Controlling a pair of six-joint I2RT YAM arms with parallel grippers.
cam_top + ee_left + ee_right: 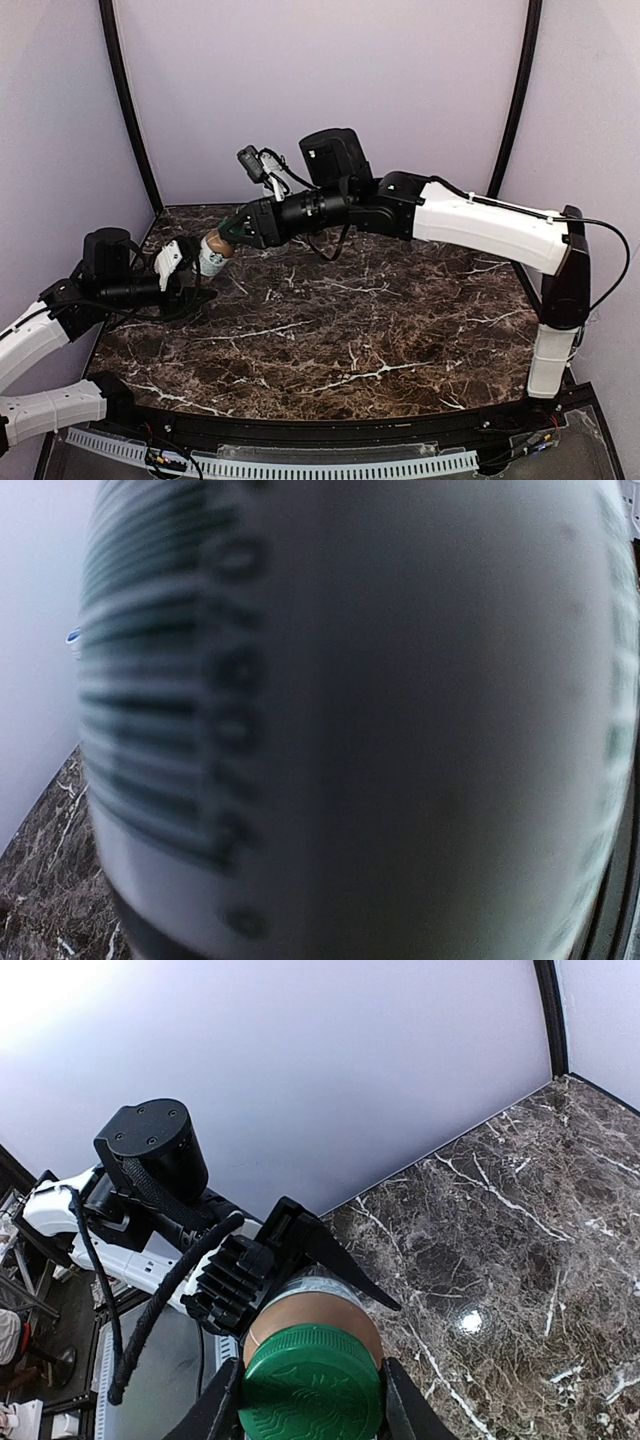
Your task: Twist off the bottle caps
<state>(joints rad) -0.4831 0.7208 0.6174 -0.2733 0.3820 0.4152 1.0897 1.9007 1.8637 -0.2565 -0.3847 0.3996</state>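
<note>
My right arm stretches across the bench [380,330] to its far-left corner; the right gripper [230,232] pinches the green cap [312,1385] of the brown bottle [212,256], which is held tilted in the air there; my left arm reaches in low from the left, the left gripper [188,268] flanking the white label [400,730]; whether it presses I cannot tell, since that close view is blurred.
</note>
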